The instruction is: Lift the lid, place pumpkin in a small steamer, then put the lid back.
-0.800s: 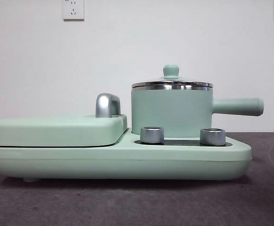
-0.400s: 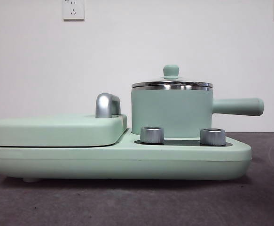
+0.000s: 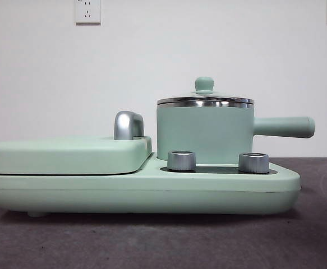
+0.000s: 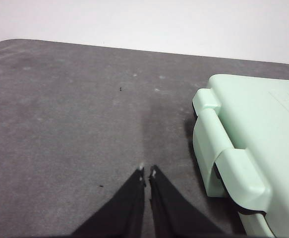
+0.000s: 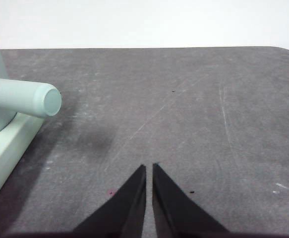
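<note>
The dark grey bench [image 3: 163, 241] carries a wide mint-green appliance base [image 3: 141, 193], its two silver knobs [image 3: 182, 161] facing the front view. On the base's one side lies a flat mint-green rectangular hinged cover [image 3: 68, 155], shut, with a curved silver handle [image 3: 128, 125] standing at its inner edge; the left wrist view shows the cover's hinged end and corner. On the other side stands the small steamer [image 3: 204, 134], a mint-green cylindrical pot with a steel rim and a long straight side handle that juts out past the base's edge; the right wrist view shows that handle's round end above the bench. The round glass lid [image 3: 205, 101] with a shiny steel rim sits level on the steamer, its small mint-green knob upright on top. The pumpkin is in none of the views. The left gripper [image 4: 147, 172] hangs over bare bench beside the cover's end, its black fingers pressed nearly together and empty. The right gripper [image 5: 149, 167] hangs over bare bench, apart from the steamer's handle, its fingers likewise closed on nothing.
</note>
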